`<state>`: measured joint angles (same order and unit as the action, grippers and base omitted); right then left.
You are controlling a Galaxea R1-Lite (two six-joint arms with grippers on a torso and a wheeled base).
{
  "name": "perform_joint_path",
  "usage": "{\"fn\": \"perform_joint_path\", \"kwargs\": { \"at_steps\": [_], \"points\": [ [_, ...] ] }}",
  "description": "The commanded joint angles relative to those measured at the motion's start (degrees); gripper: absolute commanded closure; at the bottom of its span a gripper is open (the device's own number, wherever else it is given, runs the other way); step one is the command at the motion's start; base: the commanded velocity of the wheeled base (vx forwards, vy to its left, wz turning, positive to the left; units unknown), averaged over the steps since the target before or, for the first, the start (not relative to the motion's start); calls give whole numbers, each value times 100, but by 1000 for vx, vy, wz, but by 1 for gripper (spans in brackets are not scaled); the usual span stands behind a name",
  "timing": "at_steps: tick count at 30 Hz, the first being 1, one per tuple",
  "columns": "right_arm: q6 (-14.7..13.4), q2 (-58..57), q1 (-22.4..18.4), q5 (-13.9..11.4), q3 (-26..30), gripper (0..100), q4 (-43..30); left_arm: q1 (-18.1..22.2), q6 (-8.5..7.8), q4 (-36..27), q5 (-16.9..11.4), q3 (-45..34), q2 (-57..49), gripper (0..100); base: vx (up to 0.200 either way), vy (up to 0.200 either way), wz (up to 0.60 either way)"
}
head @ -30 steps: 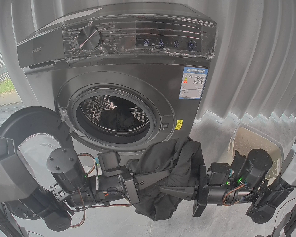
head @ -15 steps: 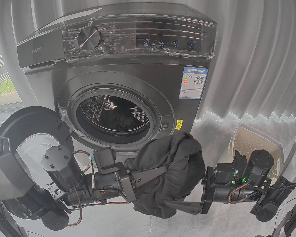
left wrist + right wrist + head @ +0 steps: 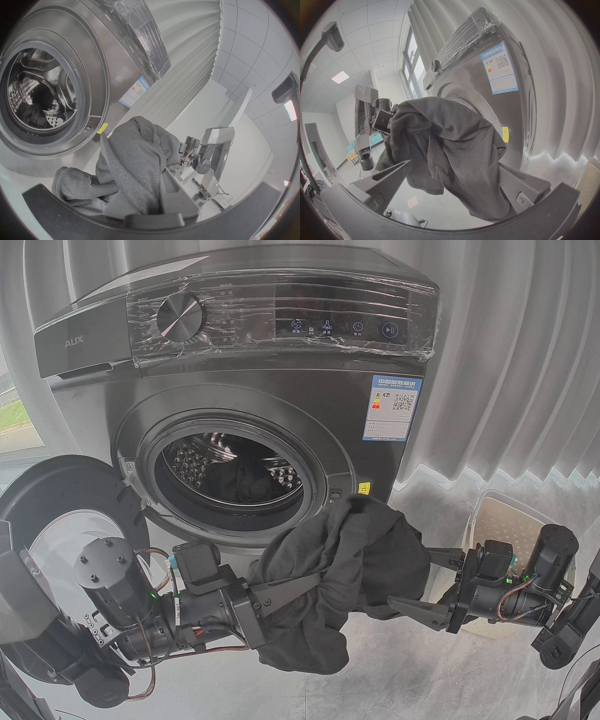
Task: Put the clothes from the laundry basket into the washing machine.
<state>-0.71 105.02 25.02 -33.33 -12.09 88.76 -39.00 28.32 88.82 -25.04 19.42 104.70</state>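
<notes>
Since a second earlier, the right gripper (image 3: 410,576) had let go of the dark garment (image 3: 350,559) and drawn back toward the laundry basket (image 3: 482,505). Meanwhile the left arm had kept the bundle at about the same height, barely moving.

The left gripper (image 3: 312,584) was clenched on the dark garment and carried it alone. The cloth hung bunched in the air, just in front of the machine and below the lower right of its round opening. It was not yet inside. The right gripper's fingers were spread wide and held nothing, though the cloth brushed against them.

The door (image 3: 62,515) stood swung fully open on the robot's left. Inside the drum (image 3: 187,462), another dark piece of clothing (image 3: 240,480) already lay at the back, so at least one item appeared to be loaded.

The basket sat on the floor to the right of the machine. Its visible pale mesh looked bare, but the right arm covered its near part, so any clothes left there could not be made out. What remained, by this reading, was to carry the held garment through the opening and release it.
</notes>
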Motion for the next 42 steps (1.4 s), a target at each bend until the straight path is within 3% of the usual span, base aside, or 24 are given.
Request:
{"fn": "perform_joint_path", "kwargs": {
  "at_steps": [1,2,3,7,10,19,25,31,33,34,35,36,37,38,39,42],
  "points": [
    [9,-193,3,-33,427,0,1,-3,-98,4,315,-26,-240,100,0,0,0],
    [9,-193,3,-33,427,0,1,-3,-98,4,315,-26,-240,100,0,0,0],
    [9,-210,-5,-42,401,0,10,-3,-292,4,439,-52,-293,100,0,0,0],
    [9,-263,-67,-25,392,0,1,-3,-687,4,597,-96,-328,100,0,0,0],
    [18,-245,-199,-7,339,0,1,-20,-1100,4,737,-167,-337,100,0,0,0],
    [44,-228,-155,28,313,0,10,-29,-1171,4,852,-237,-609,100,0,0,0],
    [44,-219,-146,28,278,0,10,-90,-1188,-5,1168,-272,-776,100,0,0,0],
    [53,-219,-137,28,286,0,10,-90,-1311,-5,1203,-580,-767,100,0,0,0],
    [53,-219,-137,28,286,0,10,-47,-1496,-14,1300,-588,-732,100,0,0,0],
    [53,-219,-137,28,286,0,10,-47,-1496,-14,1300,-588,-732,100,0,0,0],
    [53,-228,-137,28,278,0,10,-20,-1619,-23,1634,-527,-688,100,0,0,0],
    [53,-228,-137,28,278,0,10,-11,-1628,-23,1669,-518,-679,100,0,0,0],
    [53,-228,-137,28,278,0,10,-29,-1804,-75,2205,-501,-592,100,0,0,0],
    [53,-228,-137,28,269,0,10,-29,-1821,-75,2240,-501,-574,100,0,0,0],
    [53,-228,-137,28,269,0,10,-38,-2120,-93,2618,-448,-407,100,0,0,0],
    [53,-219,-137,37,269,0,10,-11,-2621,-40,3128,-342,-108,100,0,0,0]
  ]
}}
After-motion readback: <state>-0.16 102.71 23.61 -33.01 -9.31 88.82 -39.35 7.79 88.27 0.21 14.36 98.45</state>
